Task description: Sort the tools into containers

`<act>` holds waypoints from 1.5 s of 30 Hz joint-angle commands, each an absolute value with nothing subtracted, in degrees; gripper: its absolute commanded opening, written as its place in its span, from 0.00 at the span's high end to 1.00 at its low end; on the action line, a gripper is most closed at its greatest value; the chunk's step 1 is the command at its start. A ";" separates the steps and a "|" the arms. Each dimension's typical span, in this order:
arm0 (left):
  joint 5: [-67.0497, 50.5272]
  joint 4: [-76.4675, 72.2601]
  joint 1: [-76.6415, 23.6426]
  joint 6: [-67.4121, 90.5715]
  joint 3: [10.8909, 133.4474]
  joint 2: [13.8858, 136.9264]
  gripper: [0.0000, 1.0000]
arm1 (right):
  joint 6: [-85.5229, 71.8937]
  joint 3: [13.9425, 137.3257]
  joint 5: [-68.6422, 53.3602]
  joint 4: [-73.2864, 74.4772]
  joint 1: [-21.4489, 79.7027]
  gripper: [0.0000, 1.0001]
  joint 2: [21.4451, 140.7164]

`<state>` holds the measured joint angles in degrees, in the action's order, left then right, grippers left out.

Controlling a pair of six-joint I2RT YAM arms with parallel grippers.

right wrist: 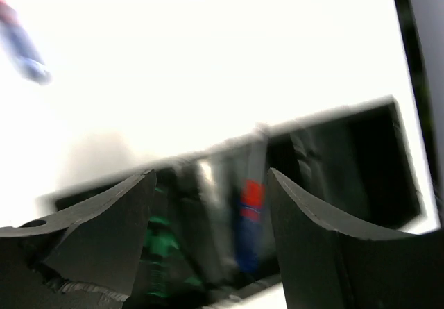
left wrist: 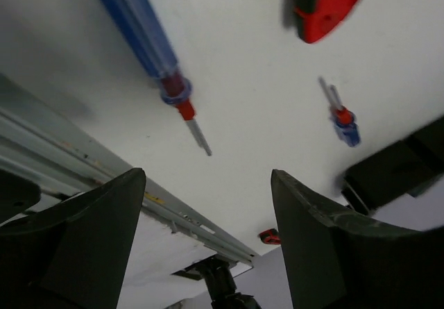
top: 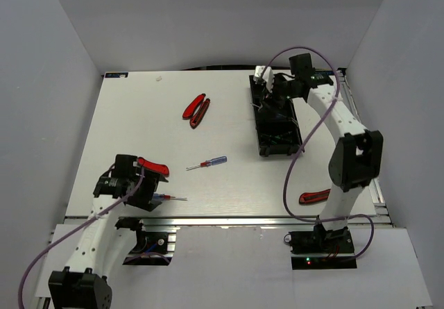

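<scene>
The left gripper [left wrist: 208, 173] hung spread and empty just above the table's near-left corner, with a blue-and-red screwdriver [left wrist: 141, 35] lying beside its fingers, so the step in hand looked like picking that tool up. To do it well, the jaws should probably drop square across the thick blue handle rather than the thin shaft, low enough to catch it without pushing it toward the table's edge, and clear of the red-handled tool [top: 154, 165] just beyond. Further right lay a second screwdriver [top: 211, 162] mid-table and two red utility knives toward the far side. The black tray [top: 277, 151] sat far right, and the right gripper [right wrist: 211, 173] hovered over it, parted, pinching nothing. By count there were one tray, two screwdrivers loose on the table and four red-handled tools, the fourth [top: 313, 197] near the right arm's base. In the tray lay one blue-and-red screwdriver [right wrist: 250, 212] and something green-handled [right wrist: 158, 250], too blurred to name.
</scene>
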<state>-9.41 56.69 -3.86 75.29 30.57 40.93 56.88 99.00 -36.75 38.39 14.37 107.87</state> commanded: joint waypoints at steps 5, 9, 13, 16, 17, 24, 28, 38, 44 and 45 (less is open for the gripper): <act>-5.81 62.40 -3.60 77.08 34.71 50.27 0.16 | 47.21 82.55 -46.32 32.44 20.65 0.28 96.95; -2.29 60.92 -3.69 77.87 34.72 54.75 0.21 | 45.35 80.86 -46.67 31.64 20.83 0.28 96.68; -1.50 57.31 -3.69 77.87 34.37 59.23 0.25 | 44.83 80.86 -46.93 31.73 20.92 0.28 96.50; -0.01 54.41 -3.60 78.22 34.19 61.61 0.29 | 44.65 80.95 -47.37 31.82 20.92 0.28 96.42; 2.00 53.71 -3.60 78.22 34.28 62.83 0.31 | 44.56 80.95 -47.46 31.82 20.92 0.28 96.50; 3.52 49.13 -3.60 77.52 34.37 69.25 0.44 | 44.56 80.60 -47.90 32.61 21.36 0.28 95.89; 3.16 48.34 -3.69 77.17 33.14 70.05 0.51 | 44.56 80.60 -48.08 33.13 21.62 0.28 95.54; -0.09 47.90 -3.69 72.25 35.41 65.14 1.00 | 55.63 84.63 -55.37 48.14 24.52 0.27 97.73; -8.07 46.25 -3.60 62.59 39.37 58.81 1.00 | 58.71 88.58 -59.49 54.04 27.42 0.26 100.45; -9.22 44.84 -3.60 59.27 39.64 57.75 1.00 | 58.01 90.59 -60.37 55.62 28.12 0.26 101.76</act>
<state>-4.12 48.23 -3.86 67.20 36.84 61.49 55.83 85.80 -55.09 49.30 26.74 99.46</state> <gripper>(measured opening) 0.309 0.734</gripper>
